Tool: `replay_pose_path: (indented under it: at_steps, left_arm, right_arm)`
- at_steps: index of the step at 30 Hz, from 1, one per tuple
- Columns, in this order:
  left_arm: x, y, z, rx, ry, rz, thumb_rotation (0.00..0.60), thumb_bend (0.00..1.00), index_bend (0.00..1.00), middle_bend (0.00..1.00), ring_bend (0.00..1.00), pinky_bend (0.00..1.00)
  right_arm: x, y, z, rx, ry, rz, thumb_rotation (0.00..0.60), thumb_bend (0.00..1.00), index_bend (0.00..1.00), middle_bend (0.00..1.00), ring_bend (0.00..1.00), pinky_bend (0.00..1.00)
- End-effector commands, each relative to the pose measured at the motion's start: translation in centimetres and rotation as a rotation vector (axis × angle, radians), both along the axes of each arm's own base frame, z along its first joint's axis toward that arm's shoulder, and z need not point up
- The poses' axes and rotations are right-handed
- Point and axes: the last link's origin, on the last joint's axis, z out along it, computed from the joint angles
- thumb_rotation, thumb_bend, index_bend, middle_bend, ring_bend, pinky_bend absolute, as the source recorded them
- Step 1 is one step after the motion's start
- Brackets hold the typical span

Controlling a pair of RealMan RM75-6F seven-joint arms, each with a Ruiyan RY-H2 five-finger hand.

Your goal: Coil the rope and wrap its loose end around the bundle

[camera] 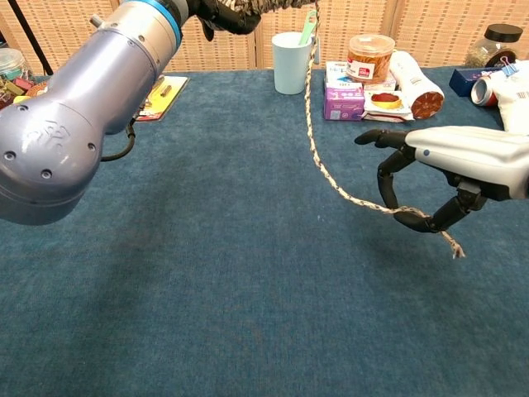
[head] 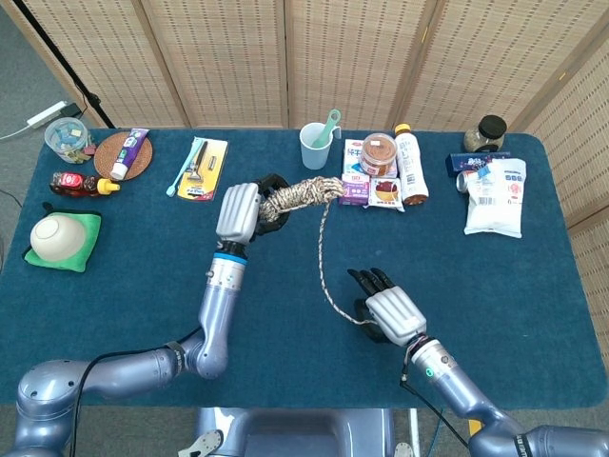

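A coiled bundle of braided beige rope [head: 303,193] is gripped at one end by my left hand [head: 240,214], raised above the blue table; in the chest view this bundle [camera: 277,5] and left hand [camera: 223,13] sit at the top edge. A single loose strand [head: 324,262] hangs from the bundle's right end and runs down to my right hand [head: 385,311]. In the chest view the strand [camera: 318,165] slants to the right hand [camera: 450,169], whose curled fingers [camera: 413,219] pinch it near its frayed tip [camera: 453,250].
Along the far edge stand a pale mug with a green spoon [head: 317,143], snack boxes [head: 366,186], a jar [head: 379,152], a bottle [head: 411,167] and a white bag [head: 497,198]. A razor pack [head: 203,168] and a bowl on green cloth [head: 57,238] lie at the left.
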Motion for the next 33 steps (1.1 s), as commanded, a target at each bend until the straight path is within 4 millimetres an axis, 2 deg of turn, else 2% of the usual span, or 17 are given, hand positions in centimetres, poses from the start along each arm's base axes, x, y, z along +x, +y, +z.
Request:
replay_pose_path:
  at_steps: [1, 8, 15, 23, 33]
  left_arm:
    - [0.1, -0.2, -1.3, -0.004, 0.039, -0.013, 0.6, 0.59, 0.7, 0.54, 0.53, 0.67]
    - [-0.6, -0.8, -4.1, -0.002, 0.161, -0.029, 0.6, 0.59, 0.7, 0.54, 0.53, 0.67]
    - [-1.1, -1.7, -6.4, -0.027, 0.213, -0.052, 0.6, 0.59, 0.7, 0.54, 0.53, 0.67]
    - [-1.5, -2.6, -7.7, -0.076, 0.277, -0.128, 0.6, 0.59, 0.7, 0.54, 0.52, 0.67]
    - [-1.8, -3.9, -8.2, -0.108, 0.352, -0.254, 0.6, 0.59, 0.7, 0.54, 0.52, 0.67]
  right_arm:
    - [1.3, 0.6, 1.4, -0.015, -0.034, 0.039, 0.6, 0.53, 0.74, 0.0, 0.0, 0.0]
    - [5.2, 0.4, 3.9, -0.058, -0.128, 0.117, 0.6, 0.53, 0.74, 0.0, 0.0, 0.0]
    - [8.7, -0.8, 5.0, -0.098, -0.184, 0.157, 0.6, 0.53, 0.74, 0.0, 0.0, 0.0]
    - [12.4, -3.1, 5.7, -0.127, -0.248, 0.133, 0.6, 0.53, 0.74, 0.0, 0.0, 0.0]
    - [15.1, -5.7, 5.9, -0.166, -0.285, 0.073, 0.6, 0.53, 0.74, 0.0, 0.0, 0.0]
